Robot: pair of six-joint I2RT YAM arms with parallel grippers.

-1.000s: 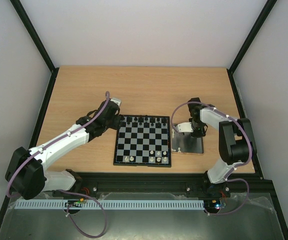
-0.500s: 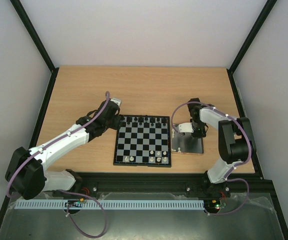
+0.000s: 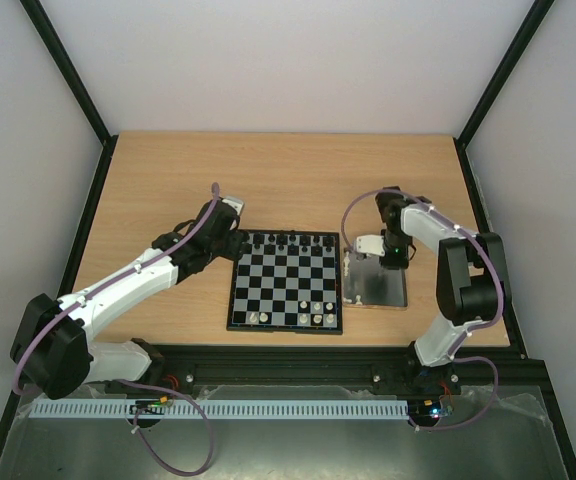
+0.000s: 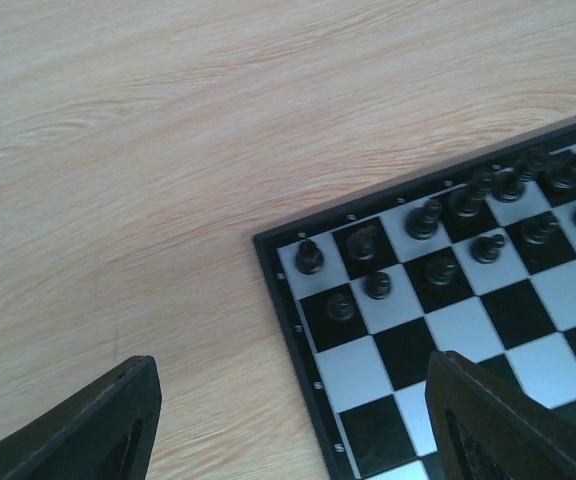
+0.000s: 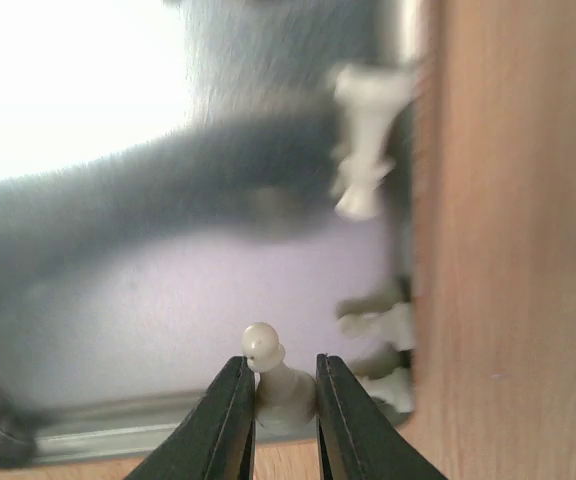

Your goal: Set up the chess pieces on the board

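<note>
**Top view.** The board (image 3: 285, 281) lies on the wooden table (image 3: 168, 180). Black pieces (image 3: 283, 240) line its far rows, and a few cream pieces (image 3: 316, 313) stand on its near rows, mostly toward the right. A metal tray (image 3: 376, 292) lies just right of the board. The right gripper (image 3: 386, 252) is low over the tray's far end, its jaws too small to read from here. The left gripper (image 3: 230, 238) sits at the board's far-left corner.

**Left wrist.** The left gripper (image 4: 288, 430) has its jaws wide apart, straddling the board's (image 4: 298, 330) border near a corner. The black pieces (image 4: 428, 228) are sharp here, each on its own square.

**Right wrist.** Only this view shows the grip. The right gripper (image 5: 276, 405) is clamped on a cream pawn (image 5: 271, 372) that is held up off the tray (image 5: 118, 330). More cream pieces (image 5: 373, 135) lie along the tray's edge; they are blurred and I cannot count them.
</note>
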